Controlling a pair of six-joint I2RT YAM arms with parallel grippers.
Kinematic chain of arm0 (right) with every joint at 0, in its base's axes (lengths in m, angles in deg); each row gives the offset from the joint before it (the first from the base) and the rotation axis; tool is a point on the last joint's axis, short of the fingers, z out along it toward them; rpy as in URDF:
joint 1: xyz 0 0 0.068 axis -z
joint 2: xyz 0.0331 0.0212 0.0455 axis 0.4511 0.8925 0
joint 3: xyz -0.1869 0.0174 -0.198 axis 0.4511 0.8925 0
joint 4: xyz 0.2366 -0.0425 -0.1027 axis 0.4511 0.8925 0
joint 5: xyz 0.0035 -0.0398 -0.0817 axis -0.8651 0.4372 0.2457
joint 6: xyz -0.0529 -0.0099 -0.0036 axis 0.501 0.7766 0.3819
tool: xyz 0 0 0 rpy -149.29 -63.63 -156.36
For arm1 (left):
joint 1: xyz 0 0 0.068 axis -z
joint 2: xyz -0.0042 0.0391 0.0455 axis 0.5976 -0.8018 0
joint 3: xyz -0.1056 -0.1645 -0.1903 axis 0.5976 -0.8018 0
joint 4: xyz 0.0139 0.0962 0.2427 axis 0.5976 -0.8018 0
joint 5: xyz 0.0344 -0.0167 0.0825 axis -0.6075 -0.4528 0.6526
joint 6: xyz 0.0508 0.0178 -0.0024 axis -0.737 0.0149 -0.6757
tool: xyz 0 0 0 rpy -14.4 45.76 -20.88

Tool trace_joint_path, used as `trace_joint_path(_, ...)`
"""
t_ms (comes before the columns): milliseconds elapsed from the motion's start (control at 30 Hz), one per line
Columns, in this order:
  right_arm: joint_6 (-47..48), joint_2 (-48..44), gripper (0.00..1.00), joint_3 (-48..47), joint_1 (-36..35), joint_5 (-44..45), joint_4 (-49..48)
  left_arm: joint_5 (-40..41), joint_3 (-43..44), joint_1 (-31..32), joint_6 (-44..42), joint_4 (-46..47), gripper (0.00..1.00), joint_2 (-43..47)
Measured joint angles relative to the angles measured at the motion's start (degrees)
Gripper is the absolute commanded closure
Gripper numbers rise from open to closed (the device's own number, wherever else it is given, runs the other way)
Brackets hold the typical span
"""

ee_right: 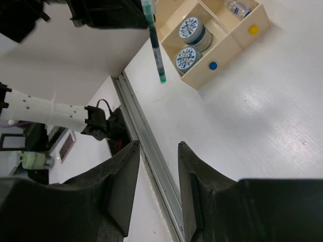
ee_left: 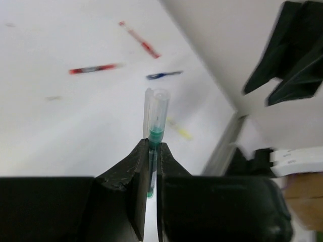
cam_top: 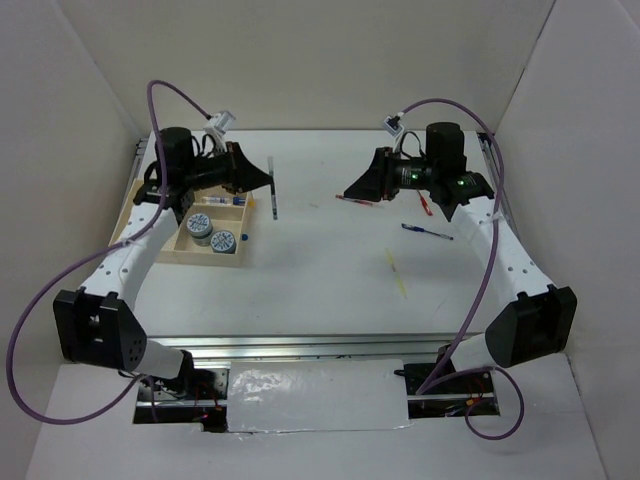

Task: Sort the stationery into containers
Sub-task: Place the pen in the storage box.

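Looking down, the tray [cam_top: 200, 259] was seen left on a white counter [cam_top: 320, 270], white walls [cam_top: 330, 60] around. At the left wrist, left fingers [ee_left: 145, 154] were shown clamped on a green pen [ee_left: 155, 132]. At the right wrist, right fingers [ee_right: 132, 157] were shown parted, empty; tape rolls [ee_right: 192, 29] lay in the tray.

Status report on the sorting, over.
Left gripper shut on green pen, beside tray. Right gripper open, empty. Two tape rolls in tray. No obstruction seen.

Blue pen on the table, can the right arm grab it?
Probably yes. The blue pen lies uncovered beside the right arm, and the right gripper is open and empty.
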Motion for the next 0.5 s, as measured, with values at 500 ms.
trace_joint_path(500,11.91,-0.5,0.56,-0.2,0.07,8.76,12.87,25.55,47.32,-29.51,-47.1,-52.13,1.0,-30.6)
